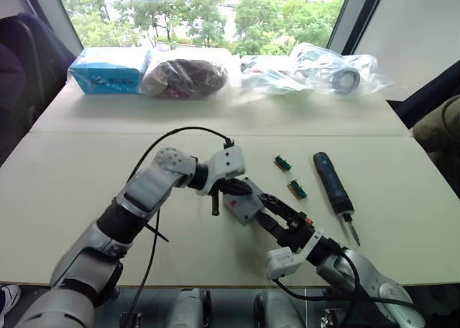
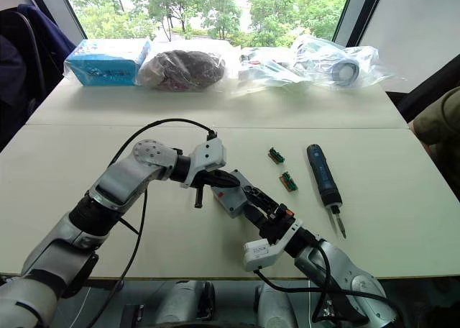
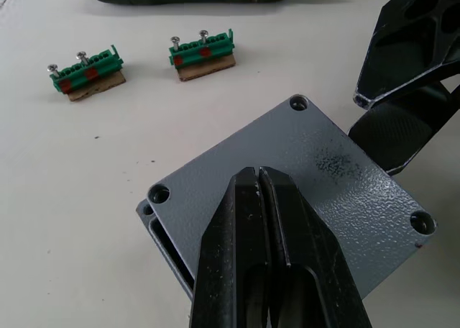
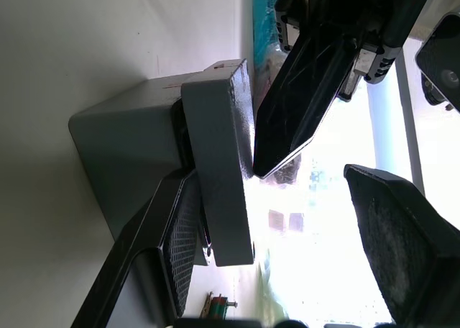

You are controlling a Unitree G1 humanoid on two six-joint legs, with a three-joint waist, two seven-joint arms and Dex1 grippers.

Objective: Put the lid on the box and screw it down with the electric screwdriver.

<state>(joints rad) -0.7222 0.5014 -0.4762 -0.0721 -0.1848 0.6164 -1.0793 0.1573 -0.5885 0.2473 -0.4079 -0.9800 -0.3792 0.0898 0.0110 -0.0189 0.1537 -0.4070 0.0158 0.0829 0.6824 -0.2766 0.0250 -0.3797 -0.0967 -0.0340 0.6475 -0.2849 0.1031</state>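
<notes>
The lid [image 3: 287, 191] rests on the box [image 1: 241, 201] near the middle of the worktop [image 1: 86, 170], slightly askew so one box corner shows beneath it. The left gripper [image 3: 259, 180], jaws closed, presses on the lid's top face. The right gripper [image 2: 260, 202], jaws open, straddles the lid's near edge. The electric screwdriver [image 1: 332, 184] lies free toward the worktop's right edge, nearer the right arm, its long axis running far-to-near with the bit pointing at the near edge.

Table is holding one lid [image 3: 287, 191], one box [image 4: 126, 148], one electric screwdriver [image 1: 333, 185], two green connectors [image 3: 86, 70] [image 3: 203, 51], one blue packet [image 1: 109, 73], and several clear plastic bags [image 1: 309, 70] at the back.
</notes>
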